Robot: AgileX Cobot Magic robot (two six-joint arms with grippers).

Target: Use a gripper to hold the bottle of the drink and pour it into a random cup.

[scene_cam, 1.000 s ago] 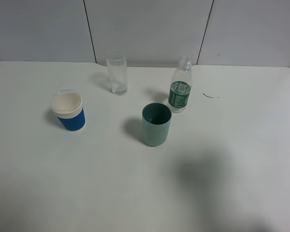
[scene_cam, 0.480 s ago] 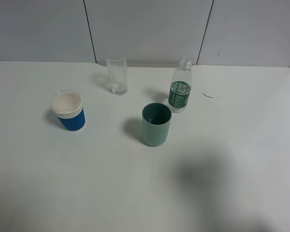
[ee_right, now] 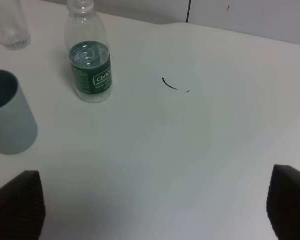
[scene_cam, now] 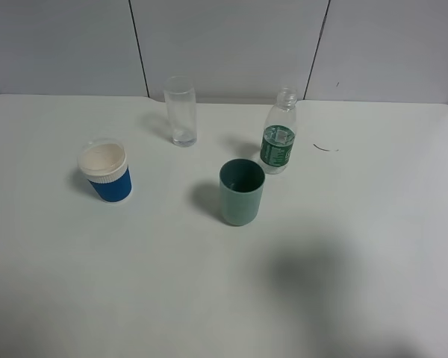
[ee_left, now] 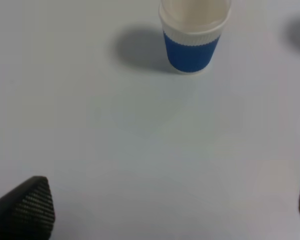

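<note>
The bottle of the drink stands upright and uncapped at the back of the white table, clear with a dark green label. The teal-green cup stands just in front of it, to its left. Neither gripper appears in the exterior view. In the right wrist view the bottle and the cup lie well ahead of my right gripper, which is open with nothing between its black fingers. My left gripper is also open and empty above bare table.
A blue ribbed paper cup with a white rim stands at the left, ahead of the left gripper. A tall clear glass stands at the back. A small black mark lies on the table right of the bottle.
</note>
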